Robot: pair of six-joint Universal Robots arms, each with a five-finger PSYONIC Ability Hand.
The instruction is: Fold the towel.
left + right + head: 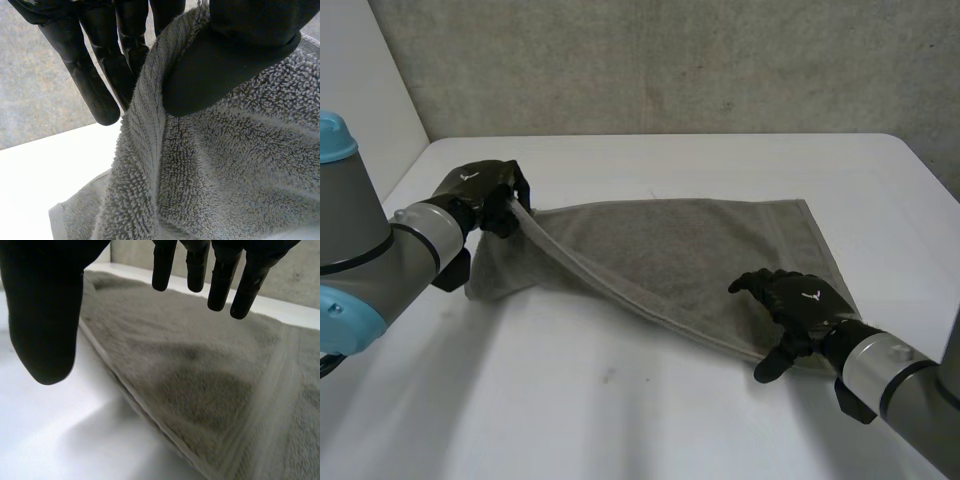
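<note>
Right hand [808, 300] spread loose over grey terry towel [690, 250] | left hand [480, 186] pinches lifted corner

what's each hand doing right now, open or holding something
left hand: shut on the towel, pinching its edge between thumb and fingers.
right hand: open, fingers spread above the towel, holding nothing.

Towel [690, 255] on the table [620, 410]
</note>
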